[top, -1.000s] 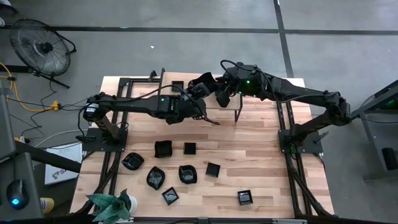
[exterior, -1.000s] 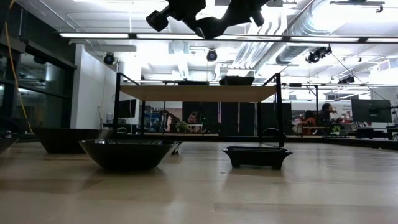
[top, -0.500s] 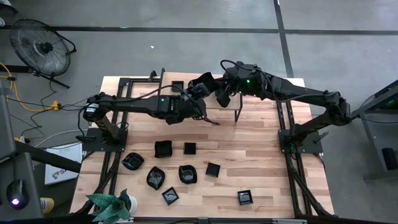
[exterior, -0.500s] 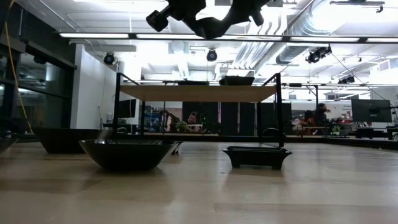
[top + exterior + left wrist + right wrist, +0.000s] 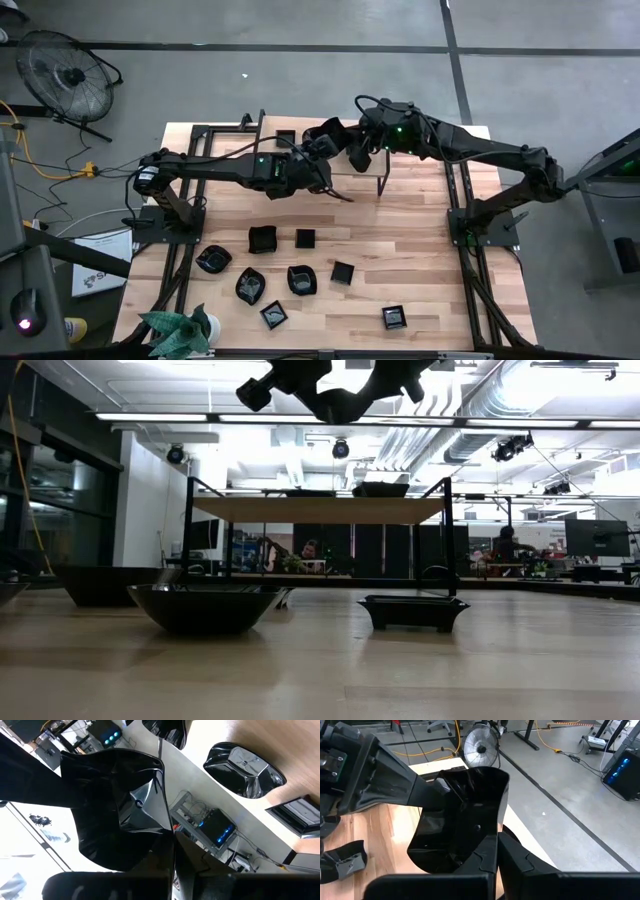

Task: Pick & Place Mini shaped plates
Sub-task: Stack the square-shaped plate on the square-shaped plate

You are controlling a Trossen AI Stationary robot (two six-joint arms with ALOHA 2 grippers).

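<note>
- A black floor fan (image 5: pixel 66 78) stands on the grey floor off the table's far left corner, and a green plant (image 5: pixel 180 330) sits at the near left corner of the wooden table (image 5: pixel 420 250).
- The left gripper (image 5: pixel 325 140) is raised over the far middle of the table; its fingers are closed on the rim of a glossy black plate (image 5: pixel 120 810), as its wrist view shows.
- The right gripper (image 5: pixel 352 152) meets it from the right, just beside it, with its fingers pinched tight on a glossy black plate (image 5: pixel 465 820) too. The left arm's hardware overlaps the left side of that plate in the right wrist view. I cannot tell whether both grippers hold one dish or two.
- The rest of the mini shaped plates lie in the near half of the table, well apart from the grippers: a roundish one (image 5: pixel 213 260) farthest left, then a dark angular one (image 5: pixel 262 239), a wavy-edged one (image 5: pixel 250 286), a square one (image 5: pixel 273 315), a small square (image 5: pixel 305 238), a roundish bowl-like one (image 5: pixel 300 280), a square (image 5: pixel 342 272) and, farthest right, a square (image 5: pixel 394 318) near the front edge.
- One more small square dish (image 5: pixel 285 137) sits by the far edge, just left of the grippers.
- In the low view a wide shallow dish (image 5: pixel 205 607) and a flat rectangular one (image 5: pixel 413 611) stand on the wood, with both arms overhead.
</note>
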